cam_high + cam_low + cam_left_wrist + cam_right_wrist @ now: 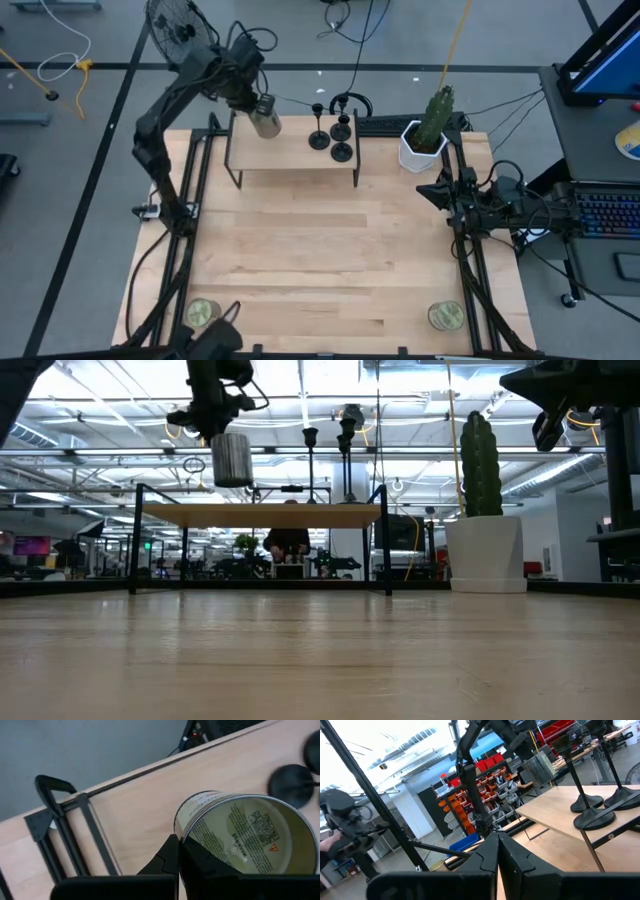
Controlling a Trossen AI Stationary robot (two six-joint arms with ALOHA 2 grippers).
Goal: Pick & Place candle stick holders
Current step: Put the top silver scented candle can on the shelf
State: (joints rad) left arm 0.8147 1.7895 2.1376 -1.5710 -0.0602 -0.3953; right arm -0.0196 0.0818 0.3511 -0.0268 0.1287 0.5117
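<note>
Left wrist view: "WARNING" label [245, 837] under jar candle [240, 832].

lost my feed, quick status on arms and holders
Left gripper shut on jar candle, above the shelf. Right gripper shut, empty, at table's right edge. Three holders upright on the shelf. Cactus pot beside it.

Bright, even overhead light; ceiling strips [330, 380] glare in low view. Soft shadows on desk [330, 250]. Left wrist view slightly blurred.
</note>
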